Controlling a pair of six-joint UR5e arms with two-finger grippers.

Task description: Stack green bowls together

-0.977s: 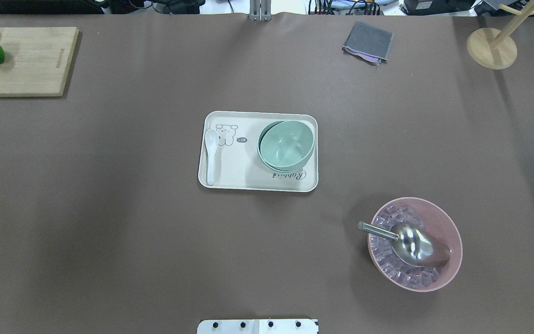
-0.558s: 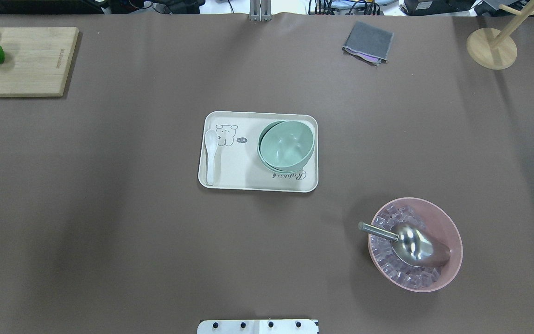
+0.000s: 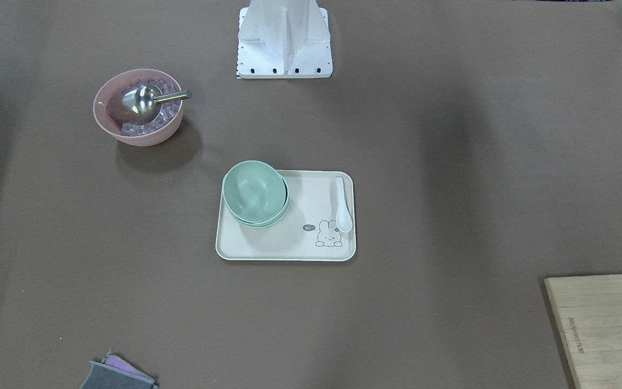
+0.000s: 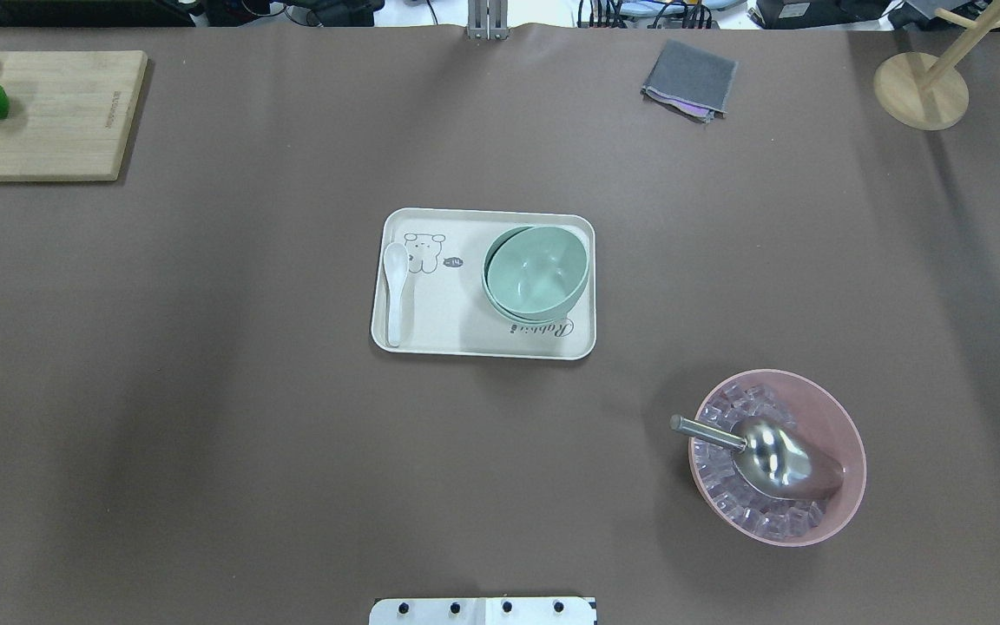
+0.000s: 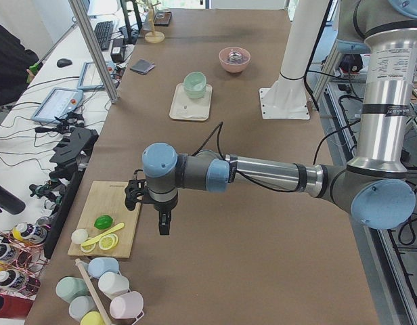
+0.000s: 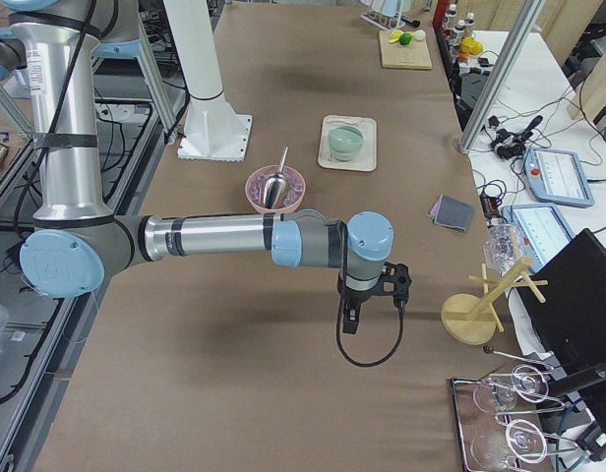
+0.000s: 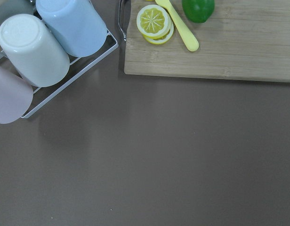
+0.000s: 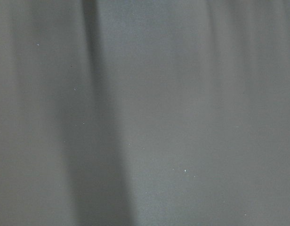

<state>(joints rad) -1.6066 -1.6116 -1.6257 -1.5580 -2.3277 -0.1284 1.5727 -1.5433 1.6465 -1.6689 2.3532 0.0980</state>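
The green bowls (image 4: pixel 537 271) sit nested in one stack on the right part of a cream tray (image 4: pixel 430 334) at the table's middle; they also show in the front view (image 3: pixel 254 193). I see two in the stack. My left gripper (image 5: pixel 164 227) hangs above the table's left end beside the cutting board, far from the bowls. My right gripper (image 6: pixel 348 323) hangs above the table's right end, also far from them. Both show only in the side views, so I cannot tell whether they are open or shut. Neither holds a bowl.
A white spoon (image 4: pixel 394 291) lies on the tray's left. A pink bowl (image 4: pixel 821 408) with ice and a metal scoop stands front right. A cutting board (image 4: pixel 57 121) with lime and lemon, a grey cloth (image 4: pixel 689 78), a wooden stand (image 4: pixel 920 90) and a cup rack (image 7: pixel 51 47) line the edges.
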